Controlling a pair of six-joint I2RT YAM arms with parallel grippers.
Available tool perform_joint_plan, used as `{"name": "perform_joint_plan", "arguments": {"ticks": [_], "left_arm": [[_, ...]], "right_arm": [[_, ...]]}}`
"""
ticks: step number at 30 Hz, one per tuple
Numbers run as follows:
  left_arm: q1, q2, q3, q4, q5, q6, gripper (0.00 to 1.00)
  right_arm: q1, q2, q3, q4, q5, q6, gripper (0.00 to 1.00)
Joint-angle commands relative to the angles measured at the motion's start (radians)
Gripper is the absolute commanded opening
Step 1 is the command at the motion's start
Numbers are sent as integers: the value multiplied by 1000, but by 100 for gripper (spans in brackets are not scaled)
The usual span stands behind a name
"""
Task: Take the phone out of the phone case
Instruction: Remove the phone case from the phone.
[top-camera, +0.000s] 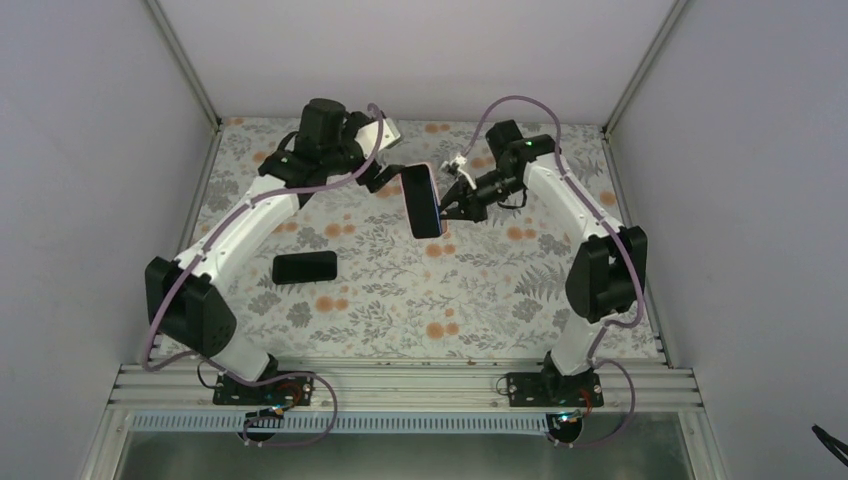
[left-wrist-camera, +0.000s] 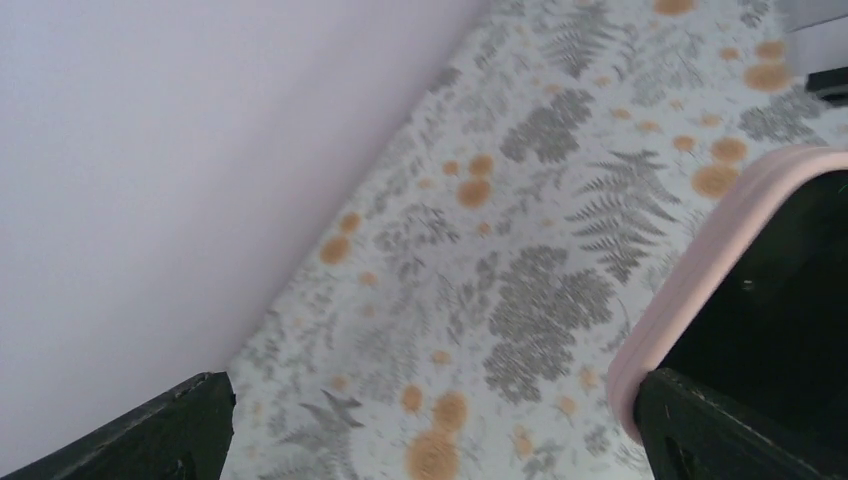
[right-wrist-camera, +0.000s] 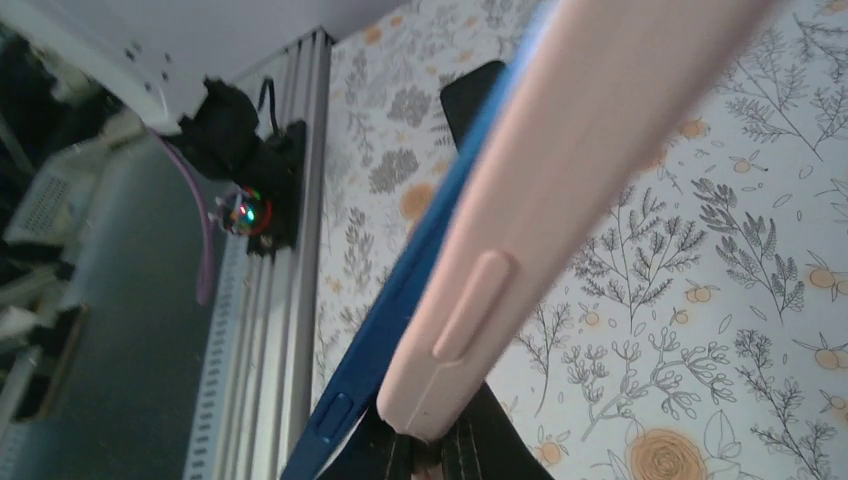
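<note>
Grey and orange flowers cover the tablecloth (top-camera: 480, 300) in the top view. Above it hangs the phone (top-camera: 423, 200), dark screen up, one short end pointing to the far wall and the other to the arm bases. The right gripper (top-camera: 447, 207) is clamped shut on the phone's right long edge. The left gripper (top-camera: 392, 180) sits just beside the phone's far left corner; this view does not show whether it touches. A flat black slab (top-camera: 304, 267) lies on the cloth, well apart from the phone, to its left and nearer the bases.

In the left wrist view, the left gripper (left-wrist-camera: 432, 390) is spread wide, with bare cloth between its two black fingers (left-wrist-camera: 150, 435). The phone's dark screen (left-wrist-camera: 790, 290) fills the lower right, rimmed by the pink phone case (left-wrist-camera: 690, 270). The right-hand finger overlaps the case's corner at the bottom of the picture.

In the right wrist view, the phone case (right-wrist-camera: 560, 180) runs as a pink band from the bottom centre to the top right, with a raised side button. The phone's blue edge (right-wrist-camera: 400, 320) lies along the case's left side and stands slightly clear of it near the bottom. The right gripper (right-wrist-camera: 440, 455) pinches the case's lower end between closed fingers. The black slab (right-wrist-camera: 470, 95) shows on the cloth just beyond the phone's blue edge.
</note>
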Motion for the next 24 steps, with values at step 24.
{"name": "perform_joint_plan", "arguments": {"ticks": [24], "left_arm": [[-287,-77,-371,703,-563,109,100]], "right_arm": [[-175,270,290,717,197,927,3]]}}
